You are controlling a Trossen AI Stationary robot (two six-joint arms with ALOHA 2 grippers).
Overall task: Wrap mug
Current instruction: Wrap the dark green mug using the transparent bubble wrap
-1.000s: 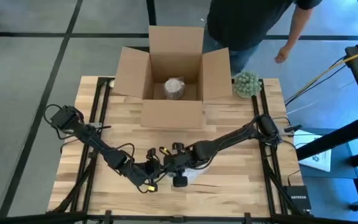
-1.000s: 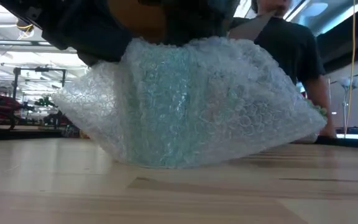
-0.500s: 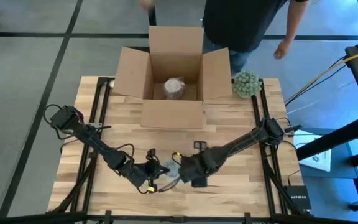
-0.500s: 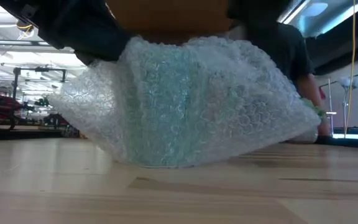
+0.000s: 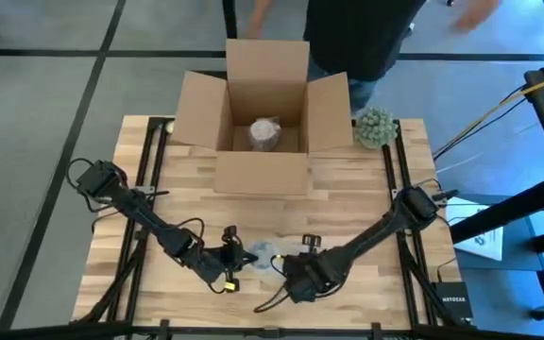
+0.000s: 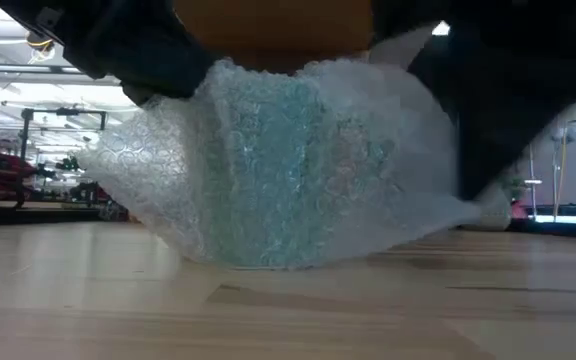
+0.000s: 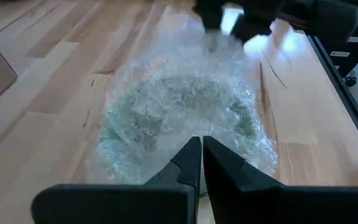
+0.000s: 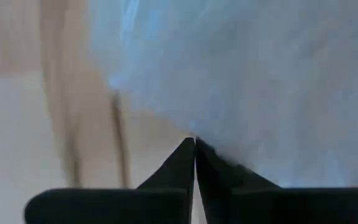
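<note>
The mug [image 7: 166, 109] shows as a green shape inside a bundle of bubble wrap [image 5: 263, 256] that lies on the table near its front edge. The bundle fills the low view [image 6: 298, 170], resting on its underside. My left gripper [image 5: 241, 258] is at the bundle's left side, shut on the wrap. My right gripper [image 5: 289, 276] is shut and stands at the bundle's near right side, with its fingertips [image 8: 190, 149] against the wrap's edge. My left gripper pinches the top of the wrap between its two fingers, coming down from above at the left. The wrap rises to a peak [image 6: 218, 70] under the fingers while the bundle stays on the table. My right gripper touches the wrap.
An open cardboard box [image 5: 264, 113] stands at the table's far middle, with a wrapped bundle [image 5: 264, 133] inside. A green spiky ball [image 5: 375, 127] lies at its right. A person [image 5: 366, 33] stands behind the table. Bare wood lies left and right of the bundle.
My right gripper has gone from above the bundle toward the table's near edge and a little to the right, ending beside the bundle. The bundle has stayed in place. The person behind the table has shifted their arms.
</note>
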